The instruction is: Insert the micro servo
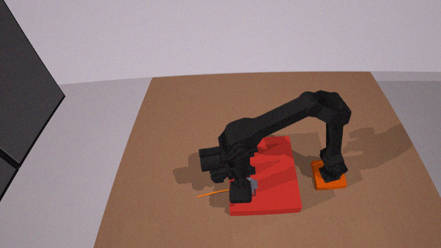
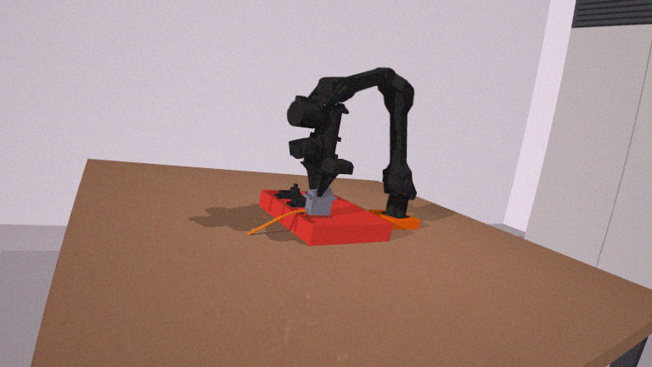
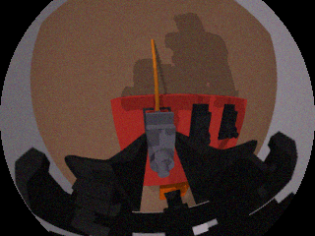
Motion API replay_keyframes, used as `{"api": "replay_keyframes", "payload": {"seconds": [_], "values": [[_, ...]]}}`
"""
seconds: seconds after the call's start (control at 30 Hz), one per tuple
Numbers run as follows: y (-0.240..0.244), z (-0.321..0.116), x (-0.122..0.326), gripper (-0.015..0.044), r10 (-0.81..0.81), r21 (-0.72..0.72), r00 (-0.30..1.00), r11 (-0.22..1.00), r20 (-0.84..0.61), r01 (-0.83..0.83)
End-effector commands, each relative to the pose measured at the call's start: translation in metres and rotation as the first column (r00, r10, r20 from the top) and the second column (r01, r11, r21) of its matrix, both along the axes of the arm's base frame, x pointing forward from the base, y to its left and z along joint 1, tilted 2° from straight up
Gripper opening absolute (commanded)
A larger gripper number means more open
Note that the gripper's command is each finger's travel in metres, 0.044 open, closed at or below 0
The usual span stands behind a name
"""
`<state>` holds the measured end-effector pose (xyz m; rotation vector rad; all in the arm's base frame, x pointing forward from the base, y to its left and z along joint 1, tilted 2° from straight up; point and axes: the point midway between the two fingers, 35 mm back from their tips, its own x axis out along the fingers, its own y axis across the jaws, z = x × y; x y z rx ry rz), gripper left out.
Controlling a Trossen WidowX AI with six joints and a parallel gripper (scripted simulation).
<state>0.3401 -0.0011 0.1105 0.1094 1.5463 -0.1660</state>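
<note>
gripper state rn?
Gripper: closed on the grey servo, held upright at the red deck, orange cable trailing off the edge.

Top cam sits high off the table, tilted down, arm base at about 4 o'clock of frame. Exterior cam is lower and further back, side-on, red deck near centre. Wrist cam looks down past the gripper, very close, fisheye and kinda murky. All three share the deck's near end with the orange cable.
</note>
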Motion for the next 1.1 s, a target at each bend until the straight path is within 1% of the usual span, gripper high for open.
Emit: {"api": "replay_keyframes", "payload": {"seconds": [0.0,1.07], "values": [[0.000,-0.004,0.000,0.0000,0.007,0.001,1.000,1.000,0.001,-0.007],[-0.001,-0.032,0.001,0.0000,0.007,0.001,1.000,1.000,0.001,-0.007]]}}
